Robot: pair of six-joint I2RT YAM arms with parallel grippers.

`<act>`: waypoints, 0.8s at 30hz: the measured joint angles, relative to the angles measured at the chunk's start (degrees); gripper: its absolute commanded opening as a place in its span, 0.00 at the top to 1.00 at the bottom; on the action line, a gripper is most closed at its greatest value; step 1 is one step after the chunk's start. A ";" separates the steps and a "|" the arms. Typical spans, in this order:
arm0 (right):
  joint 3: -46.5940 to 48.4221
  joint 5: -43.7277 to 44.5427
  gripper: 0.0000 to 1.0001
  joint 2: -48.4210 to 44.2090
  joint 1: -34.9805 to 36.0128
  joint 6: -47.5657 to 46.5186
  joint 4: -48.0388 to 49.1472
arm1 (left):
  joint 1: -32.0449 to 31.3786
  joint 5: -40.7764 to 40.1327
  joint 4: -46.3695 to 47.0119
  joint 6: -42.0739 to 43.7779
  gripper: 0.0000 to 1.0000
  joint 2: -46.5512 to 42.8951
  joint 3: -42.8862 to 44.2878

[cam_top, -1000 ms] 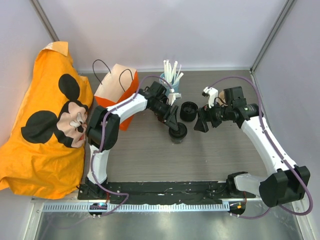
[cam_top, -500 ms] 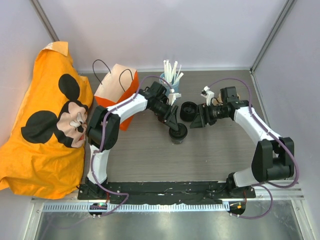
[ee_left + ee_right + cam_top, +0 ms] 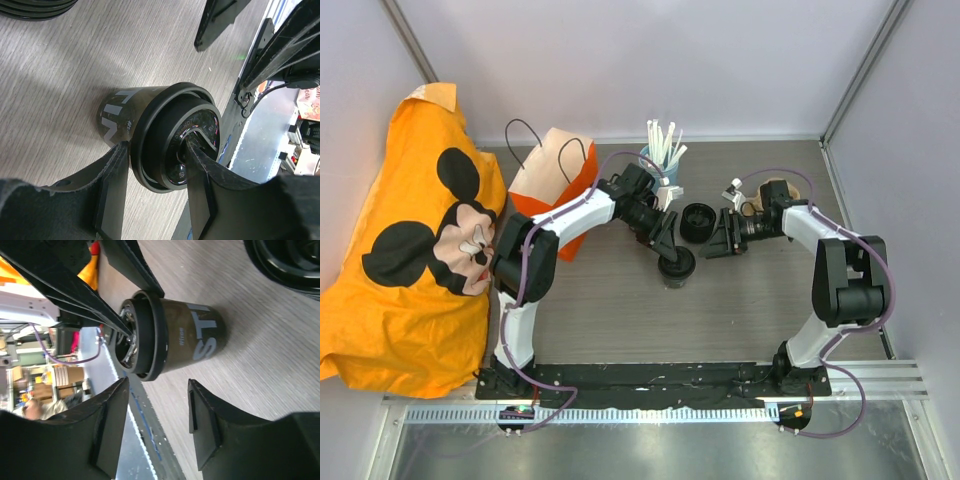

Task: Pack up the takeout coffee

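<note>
A dark brown takeout coffee cup [image 3: 675, 270] stands on the wooden table with a black lid [image 3: 167, 145] on its mouth. My left gripper [image 3: 669, 246] is shut on that lid: one finger presses the outside of the rim and the other sits in the lid's recessed top [image 3: 157, 146]. My right gripper [image 3: 721, 242] hovers just right of the cup, open, with nothing between its fingers [image 3: 157, 385]. In the right wrist view the cup [image 3: 195, 335] shows past the fingertips, apart from them.
A stack of black lids [image 3: 697, 221] sits between the two grippers, behind the cup. An orange paper bag [image 3: 552, 176] stands at the back left, with a cup of white straws [image 3: 660, 152] beside it. A large orange printed cloth [image 3: 405, 240] covers the left side.
My right gripper has moved left toward the cup and the lid stack, and its jaws have narrowed. The left gripper and the cup have stayed put.
</note>
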 measured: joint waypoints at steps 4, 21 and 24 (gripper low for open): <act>0.00 -1.62 0.47 1.22 0.57 1.31 1.11 | -0.09 -0.37 0.31 -0.20 0.70 -0.22 -0.26; -0.33 -3.28 0.58 4.74 4.39 5.16 4.42 | -0.17 -0.61 0.59 -0.79 0.71 -0.31 -0.42; -0.55 -3.85 0.57 4.74 4.13 5.14 4.76 | -0.17 -0.57 0.74 -1.03 0.71 -0.33 -0.57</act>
